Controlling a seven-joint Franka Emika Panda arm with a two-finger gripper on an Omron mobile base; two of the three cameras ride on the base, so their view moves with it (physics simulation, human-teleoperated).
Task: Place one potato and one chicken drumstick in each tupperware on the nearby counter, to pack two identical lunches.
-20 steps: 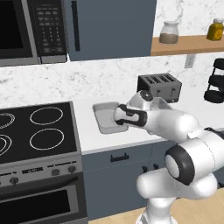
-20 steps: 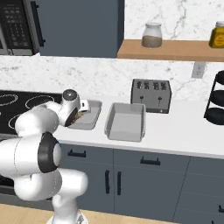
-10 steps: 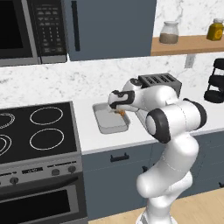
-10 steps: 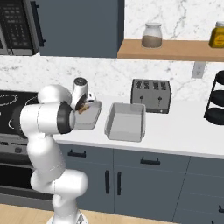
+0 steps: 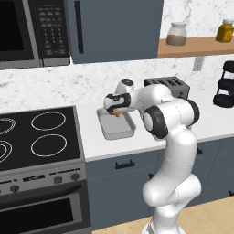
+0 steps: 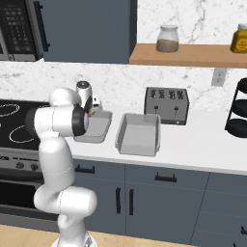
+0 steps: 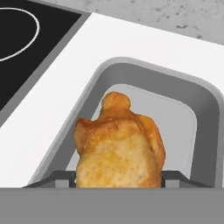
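Observation:
My gripper [image 7: 118, 178] is shut on a golden-brown chicken drumstick [image 7: 118, 148], narrow end pointing away from the hand. It hangs just above the far end of the smaller light-grey tupperware [image 7: 144, 70], which holds nothing else that I can see. From the left base view the gripper [image 5: 116, 112] and drumstick [image 5: 118, 114] sit over that tray [image 5: 118, 131], beside the stove. The right base view has the drumstick [image 6: 89, 114] at the gripper [image 6: 91, 112], the small tray [image 6: 94, 131] and the larger empty tupperware [image 6: 140, 136] on the white counter [image 6: 202, 144]. The potato is out of view.
The black stove top [image 5: 41, 137] borders the small tray on its left. A grey toaster [image 6: 167, 105] stands behind the larger tray. A black tiered rack [image 6: 239, 111] is at the far right. Jars [image 6: 168, 38] sit on a wooden shelf above.
The arm has swung the drumstick left, from the near right side of the small tray to over its far end. The trays have not moved.

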